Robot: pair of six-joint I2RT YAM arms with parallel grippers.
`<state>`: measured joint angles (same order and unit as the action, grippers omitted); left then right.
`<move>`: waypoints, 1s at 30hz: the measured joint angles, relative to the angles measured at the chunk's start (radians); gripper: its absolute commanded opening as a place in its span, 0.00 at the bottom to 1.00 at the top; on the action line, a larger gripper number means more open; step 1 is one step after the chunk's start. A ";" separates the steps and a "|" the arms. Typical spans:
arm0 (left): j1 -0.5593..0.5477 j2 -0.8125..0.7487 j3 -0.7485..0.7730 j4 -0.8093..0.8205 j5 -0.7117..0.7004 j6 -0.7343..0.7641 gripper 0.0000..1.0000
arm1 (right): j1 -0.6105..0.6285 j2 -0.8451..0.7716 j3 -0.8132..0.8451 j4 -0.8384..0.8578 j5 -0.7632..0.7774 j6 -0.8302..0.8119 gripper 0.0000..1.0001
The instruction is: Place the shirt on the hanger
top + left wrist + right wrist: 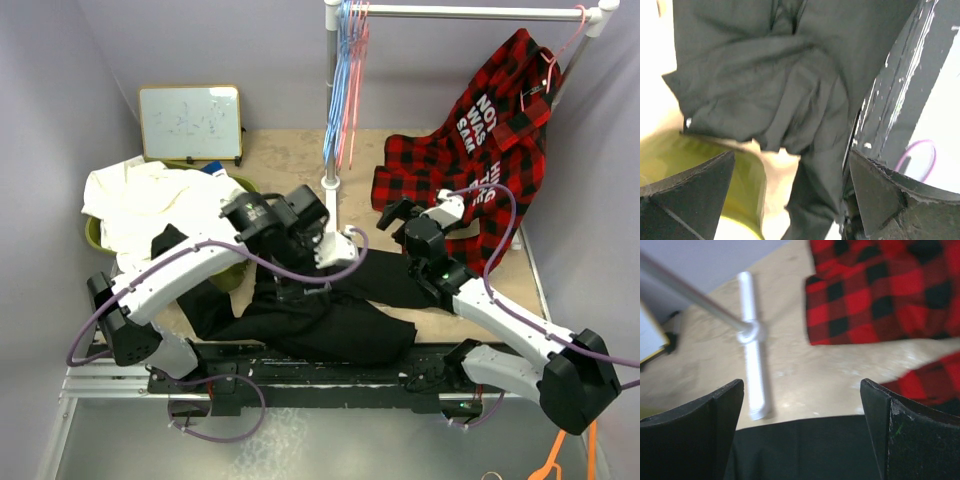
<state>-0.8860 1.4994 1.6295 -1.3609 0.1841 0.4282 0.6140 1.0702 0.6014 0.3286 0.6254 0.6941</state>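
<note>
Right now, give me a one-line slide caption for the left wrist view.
Left gripper, jaws wide open, above the crumpled black shirt; yellow-green bin at lower left.

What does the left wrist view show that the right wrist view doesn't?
Left wrist only: a green bin beneath the cloth, the dark rail and a purple cable.

Right wrist only: the plaid shirt and the white rack foot with its pole.

Both: the black shirt, bunched and filling most of the left view but only a strip along the right view's bottom edge. The left jaws and right jaws stand open, gripping nothing.
</note>
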 measured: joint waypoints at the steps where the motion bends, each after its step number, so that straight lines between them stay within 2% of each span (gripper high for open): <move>1: -0.029 0.007 -0.017 0.034 -0.003 -0.002 0.99 | -0.003 -0.008 0.006 -0.063 0.045 0.032 1.00; 7: -0.150 0.024 -0.216 0.224 0.013 -0.028 0.99 | -0.016 -0.070 0.043 -0.397 0.256 0.217 1.00; 14: -0.182 0.090 -0.363 0.386 -0.003 -0.051 0.99 | -0.049 -0.133 0.057 -0.497 0.327 0.249 1.00; 15: -0.183 0.102 -0.377 0.410 -0.016 -0.052 0.95 | -0.055 -0.146 0.054 -0.492 0.327 0.249 1.00; 16: -0.184 0.113 -0.389 0.430 -0.028 -0.052 0.79 | -0.061 -0.160 0.046 -0.481 0.327 0.248 1.00; 17: -0.185 0.123 -0.399 0.446 -0.040 -0.053 0.52 | -0.066 -0.169 0.039 -0.475 0.326 0.248 1.00; 18: -0.187 0.135 -0.406 0.460 -0.052 -0.061 0.15 | -0.070 -0.177 0.030 -0.463 0.325 0.248 1.00; 19: -0.187 0.145 -0.410 0.470 -0.068 -0.066 0.00 | -0.073 -0.181 0.020 -0.452 0.323 0.247 1.00; 23: -0.185 0.147 -0.412 0.484 -0.138 -0.069 0.00 | -0.081 -0.179 -0.024 -0.401 0.294 0.226 1.00; 26: -0.157 0.073 -0.403 0.455 -0.145 -0.063 0.00 | -0.085 -0.173 -0.082 -0.273 0.214 0.140 1.00; 30: 0.020 -0.135 -0.281 0.366 -0.074 -0.024 0.00 | -0.087 -0.118 -0.195 0.051 -0.028 -0.048 1.00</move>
<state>-0.8661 1.3647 1.3487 -0.9947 0.1101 0.4046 0.5266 0.9520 0.4068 0.3798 0.5972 0.6456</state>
